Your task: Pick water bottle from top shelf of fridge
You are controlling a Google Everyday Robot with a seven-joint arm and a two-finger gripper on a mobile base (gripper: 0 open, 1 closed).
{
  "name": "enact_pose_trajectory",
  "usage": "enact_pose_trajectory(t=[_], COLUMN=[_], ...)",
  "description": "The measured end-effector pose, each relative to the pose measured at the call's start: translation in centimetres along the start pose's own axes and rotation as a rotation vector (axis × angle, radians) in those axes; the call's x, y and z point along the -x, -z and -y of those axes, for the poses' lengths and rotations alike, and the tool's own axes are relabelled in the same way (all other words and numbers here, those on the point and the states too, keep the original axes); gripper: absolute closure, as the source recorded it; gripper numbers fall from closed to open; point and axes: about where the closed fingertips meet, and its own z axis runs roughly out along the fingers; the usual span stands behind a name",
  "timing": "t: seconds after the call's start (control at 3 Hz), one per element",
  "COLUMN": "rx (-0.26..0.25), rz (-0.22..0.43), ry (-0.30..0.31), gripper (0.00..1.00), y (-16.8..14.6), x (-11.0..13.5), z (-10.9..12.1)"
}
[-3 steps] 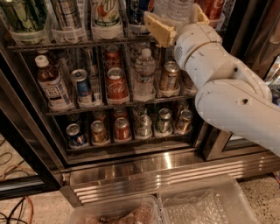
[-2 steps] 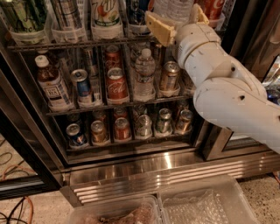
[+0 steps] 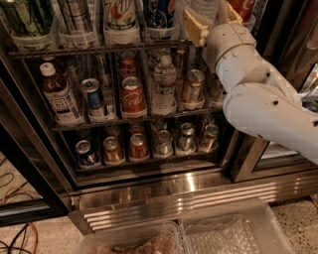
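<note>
The fridge [image 3: 164,196] stands open in front of me, its wire racks full of drinks. The water bottle [image 3: 206,6], clear and ribbed, stands near the right end of the top shelf [image 3: 74,50], cut off by the picture's upper edge. My gripper [image 3: 211,19], on a white arm coming in from the right, is up at that shelf. Its tan fingers [image 3: 195,26] stand apart, one on each side of the bottle's lower part. Whether they press on it does not show.
Other bottles and cans fill the top shelf's holders to the left. The rack below holds a brown tea bottle [image 3: 57,94], cans and a small white-capped clear bottle [image 3: 164,84]. Small cans fill the lowest rack. Two clear plastic bins [image 3: 233,233] sit on the floor in front. Cables [image 3: 15,233] lie at the lower left.
The gripper has shifted a little to the right, closer around the water bottle. The drinks on the racks have not moved.
</note>
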Motion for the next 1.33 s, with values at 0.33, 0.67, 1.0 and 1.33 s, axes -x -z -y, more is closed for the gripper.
enact_pose_trajectory(t=[0.33,0.67,1.0,1.33], rx=[0.001,0.004,0.009,0.010], rz=[-0.001,-0.007,-0.011,-0.011], ry=[-0.001,-0.007,-0.016,-0.028], gripper=[0.36,0.36,0.35,0.35], y=[0.0,-0.2,-0.5,-1.1], x=[-0.1,-0.4,-0.7,-0.8], z=[-0.1,-0.5,-1.0,-1.6])
